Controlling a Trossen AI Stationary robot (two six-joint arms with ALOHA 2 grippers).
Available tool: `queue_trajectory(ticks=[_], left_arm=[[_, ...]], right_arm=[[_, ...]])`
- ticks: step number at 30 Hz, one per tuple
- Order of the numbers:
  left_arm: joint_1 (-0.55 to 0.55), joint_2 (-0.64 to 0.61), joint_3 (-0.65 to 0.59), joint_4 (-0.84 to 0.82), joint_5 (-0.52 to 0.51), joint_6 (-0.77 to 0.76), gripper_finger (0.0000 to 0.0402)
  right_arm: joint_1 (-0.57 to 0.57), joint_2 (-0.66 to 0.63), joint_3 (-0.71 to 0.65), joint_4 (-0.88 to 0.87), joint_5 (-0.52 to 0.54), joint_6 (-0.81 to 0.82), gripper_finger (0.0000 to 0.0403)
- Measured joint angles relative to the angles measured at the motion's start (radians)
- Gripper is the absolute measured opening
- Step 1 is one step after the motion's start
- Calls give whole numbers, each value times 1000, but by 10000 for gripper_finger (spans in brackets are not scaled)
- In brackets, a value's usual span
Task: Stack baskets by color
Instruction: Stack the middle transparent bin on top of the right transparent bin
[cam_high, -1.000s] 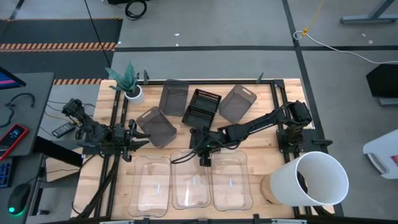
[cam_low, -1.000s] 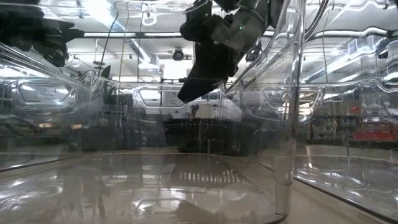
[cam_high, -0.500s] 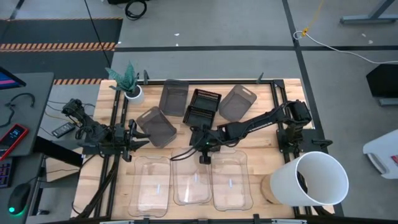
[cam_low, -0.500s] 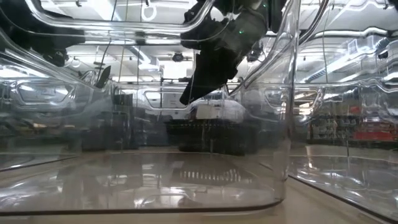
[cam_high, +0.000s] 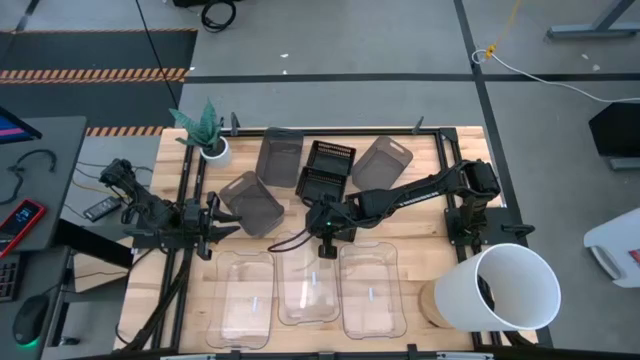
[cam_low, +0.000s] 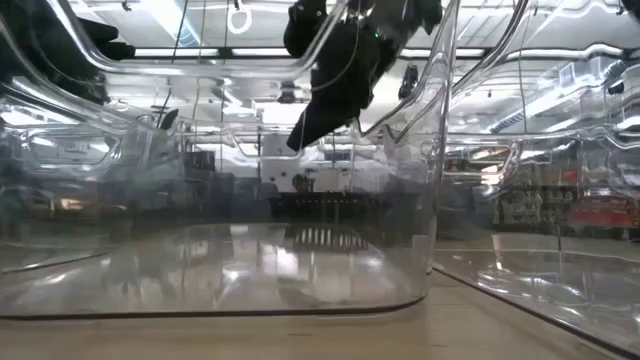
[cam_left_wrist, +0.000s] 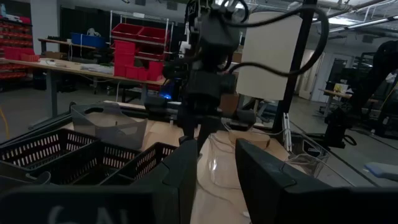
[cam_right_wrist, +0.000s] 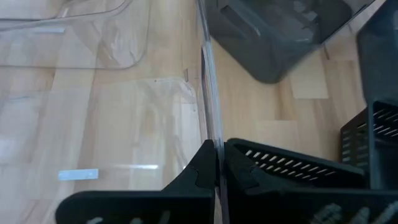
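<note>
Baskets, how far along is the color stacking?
Done: no stack yet; black baskets stand side by side. In hand: right gripper pinches the far rim of the middle clear basket. Remaining: stacking three clear, then three black and three scattered grey baskets; left gripper waits open by one.

Overhead view of the table (cam_high: 455, 255), contents by kind. Clear baskets: three, at (cam_high: 244, 297), (cam_high: 308, 290) and (cam_high: 372, 290). Smoky grey baskets: three, at (cam_high: 251, 202), (cam_high: 280, 157) and (cam_high: 383, 163). Black lattice baskets: three, side by side in a row. White bucket (cam_high: 508, 287): one. Potted plant (cam_high: 207, 133): one.
</note>
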Motion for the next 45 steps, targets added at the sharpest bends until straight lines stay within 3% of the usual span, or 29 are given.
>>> queue_trajectory(ticks=[24,45], left_arm=[[0,0,0,0,0,0,117],[0,0,0,0,0,0,117]], right_arm=[[-39,-11,161,-171,-1,-17,4],[-47,-173,161,-226,-4,12,4]])
